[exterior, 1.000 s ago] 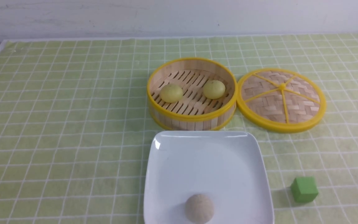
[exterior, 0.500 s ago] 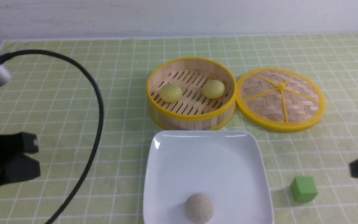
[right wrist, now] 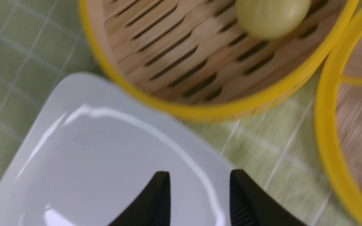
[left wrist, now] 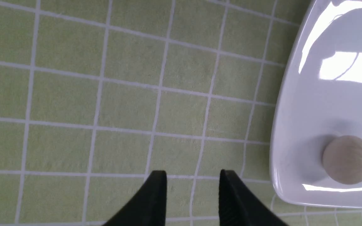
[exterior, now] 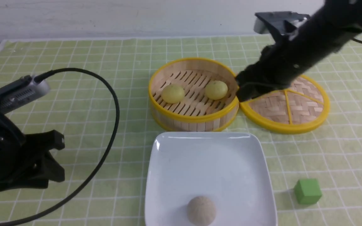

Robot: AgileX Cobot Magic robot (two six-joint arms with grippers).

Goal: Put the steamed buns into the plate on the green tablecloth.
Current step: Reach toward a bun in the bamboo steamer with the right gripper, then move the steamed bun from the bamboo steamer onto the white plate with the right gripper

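Dial set on the plate, 12 o'clock pointing away from me. Everything sits on the tablecloth.

- Steamer basket at 12, just beyond the plate's far edge.
- Inside it I see two buns, apart from each other: left bun toward the basket's 9, right bun toward its 2.
- Lid lies flat at the basket's 3; I cannot tell whether the rims touch.
- Third bun on the plate, near its 6 edge.
- Cube at the plate's 4, apart from it.
- Left gripper at the plate's 9, well apart.
- Right gripper reaches across the lid from 2, ending by the basket's 3 rim.
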